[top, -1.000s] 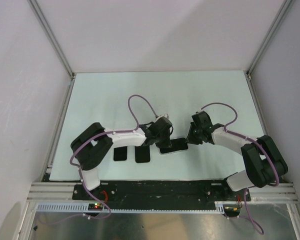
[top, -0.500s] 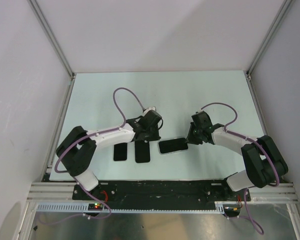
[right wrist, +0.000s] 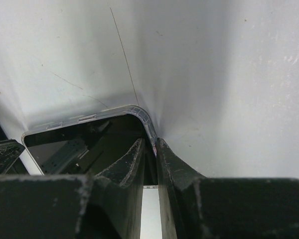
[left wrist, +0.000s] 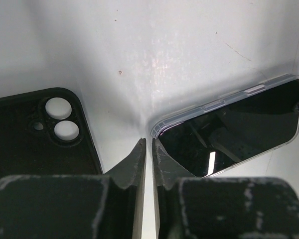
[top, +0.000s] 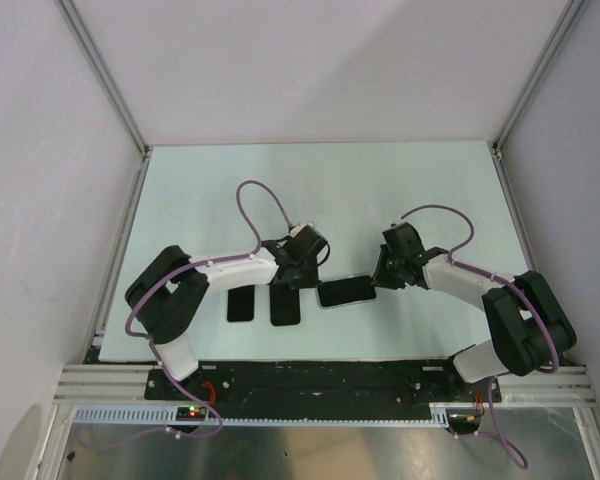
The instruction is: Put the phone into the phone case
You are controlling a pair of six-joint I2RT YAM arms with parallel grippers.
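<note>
Top external alone gives the layout: the phone [top: 345, 291] lies flat on the table [top: 380, 190] between the two arms, with two black cases [top: 241, 305] side by side to its left. Only the left wrist view shows that the left gripper [left wrist: 149, 145] is nearly clenched. A thin slit between its fingers holds nothing, and it hangs over bare table between a black case's camera holes and the phone's corner. Only the right wrist view shows the right gripper [right wrist: 150, 144] pinched on the rim of the clear case [right wrist: 142, 115] that wraps the phone, at one corner. A second ago the left gripper sat over the phone's left end. It has since drawn back leftward, while the phone and the right arm have kept their places.
</note>
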